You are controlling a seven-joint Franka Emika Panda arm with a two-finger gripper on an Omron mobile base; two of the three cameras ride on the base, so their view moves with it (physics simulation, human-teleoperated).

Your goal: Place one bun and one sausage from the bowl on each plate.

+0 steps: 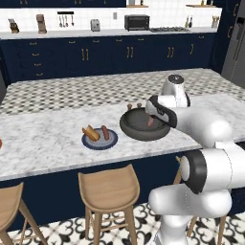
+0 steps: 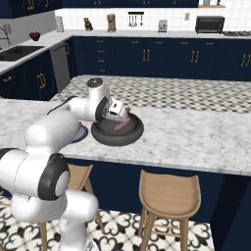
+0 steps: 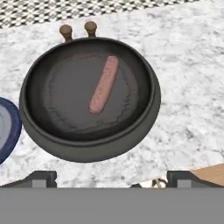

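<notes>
Sausage [image 3: 104, 84] lies alone in the bowl [image 3: 144, 118], long axis one-to-seven o'clock, straight ahead of the spread, empty tool [image 3: 111, 177].

Matt dark bowl [image 3: 52, 140], veined marble counter [image 3: 188, 78], smooth wooden stools [image 1: 109, 184].

Hidden, cropped, or too small to tell

Wide dark grey-black bowl [image 1: 136, 128] partly covered on its right by the white arm in the left base view; flat dark navy plate [image 3: 8, 127] cut by the hand view's left edge and mostly behind the arm in the right base view [image 2: 82, 132]. Two small brown knobs [image 3: 78, 29] behind the bowl too small to identify. Hand's fingertips barely showing, opening unclear.
</notes>
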